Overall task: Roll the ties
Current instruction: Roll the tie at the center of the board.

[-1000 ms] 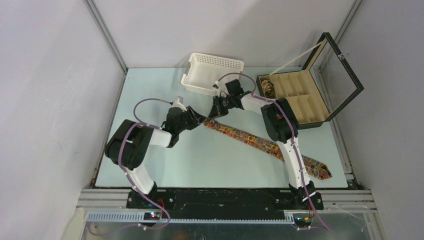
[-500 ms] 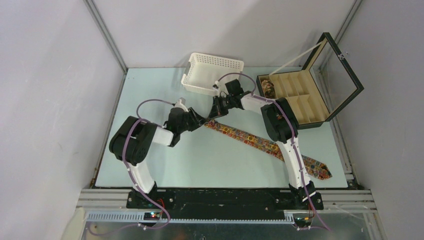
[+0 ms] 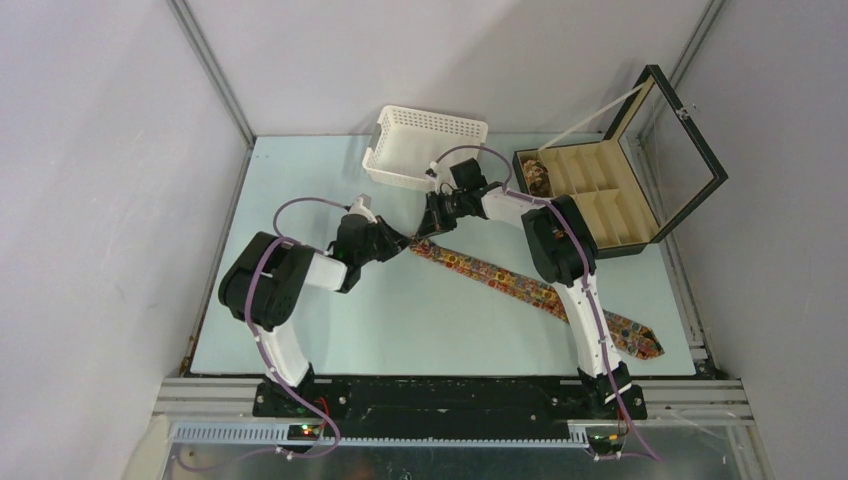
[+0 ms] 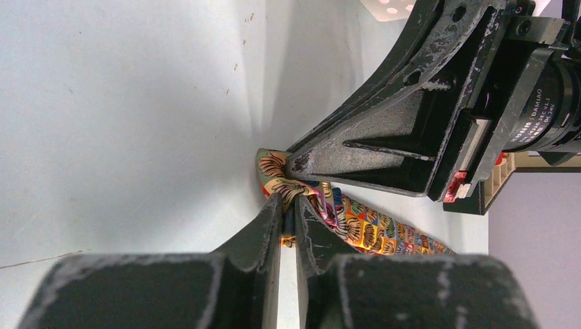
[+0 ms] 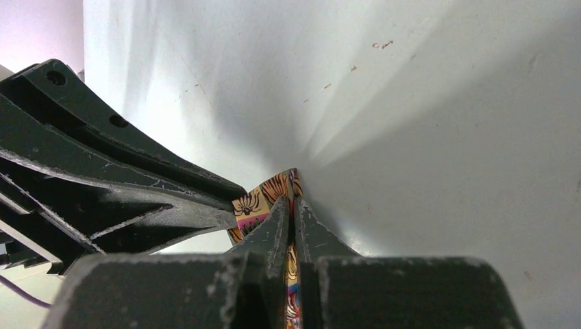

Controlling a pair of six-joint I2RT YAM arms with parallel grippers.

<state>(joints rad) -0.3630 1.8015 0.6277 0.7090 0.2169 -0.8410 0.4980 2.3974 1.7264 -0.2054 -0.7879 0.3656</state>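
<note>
In the top view you see one tie (image 3: 535,292) lying flat on the pale blue table (image 3: 300,330). It runs on a diagonal, with its wide end near the right front corner and its narrow end near the middle of the table. The left gripper (image 3: 403,243) and the right gripper (image 3: 424,238) meet at this narrow end, tip almost against tip. Behind them stands the white perforated basket (image 3: 425,140). To the right is the black box (image 3: 610,215) with its lid open, and a rolled tie (image 3: 537,178) sits in its far left compartment.

In the left wrist view, the fingers (image 4: 264,226) of the left gripper are nearly together. Only a thin slit is between them, and the edge of the tie is pinched in this slit. The right gripper comes in from the upper right, and its tip sits on the same bunched end of the fabric.

In the right wrist view, the fingers (image 5: 274,229) of the right gripper are pressed together on the end of the tie. You see the patterned cloth between them and just above their tips. The left gripper enters from the left, and its tip touches the same end.
</note>
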